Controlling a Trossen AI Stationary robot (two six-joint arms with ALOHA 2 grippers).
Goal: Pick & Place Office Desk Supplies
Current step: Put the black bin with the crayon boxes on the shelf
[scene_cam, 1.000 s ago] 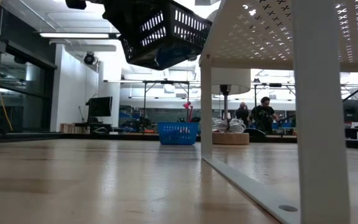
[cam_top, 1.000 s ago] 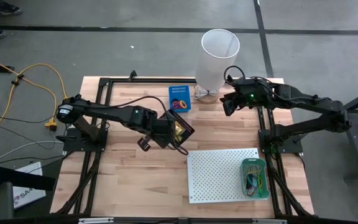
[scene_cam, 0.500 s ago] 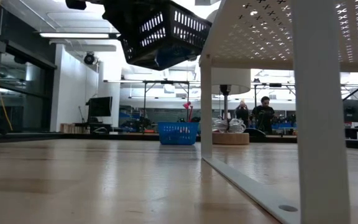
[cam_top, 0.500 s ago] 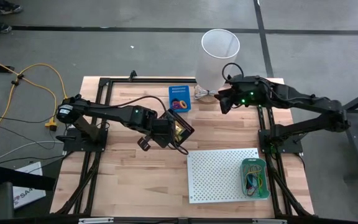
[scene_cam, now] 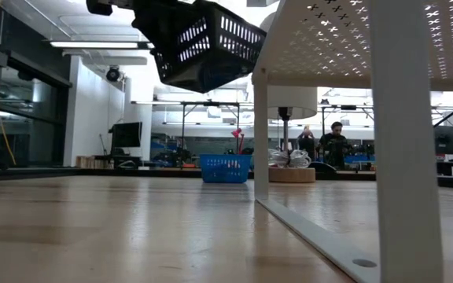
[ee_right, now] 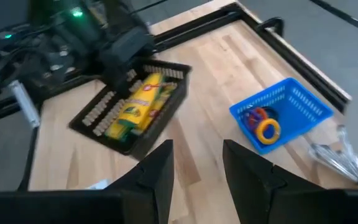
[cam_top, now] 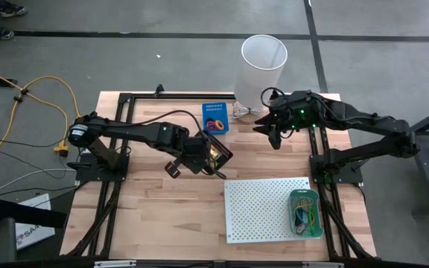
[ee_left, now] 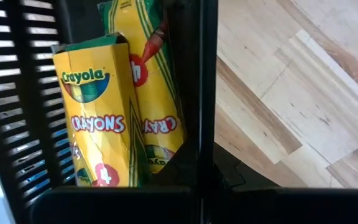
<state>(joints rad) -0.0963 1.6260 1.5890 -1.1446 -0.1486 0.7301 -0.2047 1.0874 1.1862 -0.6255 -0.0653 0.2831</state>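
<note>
The left gripper (cam_top: 199, 158) is at mid-table, its fingers clamped shut on the rim of a black slotted basket (cam_top: 216, 152), which the low view shows raised and tilted well above the wood, probably for carrying or tipping. Inside it lie crayon packs (ee_left: 114, 99); 2 are clear, and the basket wall hides any others. Farther back, a small blue basket (cam_top: 214, 116) holds coloured loops (ee_right: 263, 126) and sits just left of the tall white lamp (cam_top: 261, 71). The right gripper (cam_top: 272, 135) hovers near the far right, fingers (ee_right: 158, 173) apart and empty, seemingly aimed toward the baskets. At the near right, a green tray (cam_top: 304, 212) of tangled bands rests on the white perforated board (cam_top: 263, 208); its contents are too small to sort.
</note>
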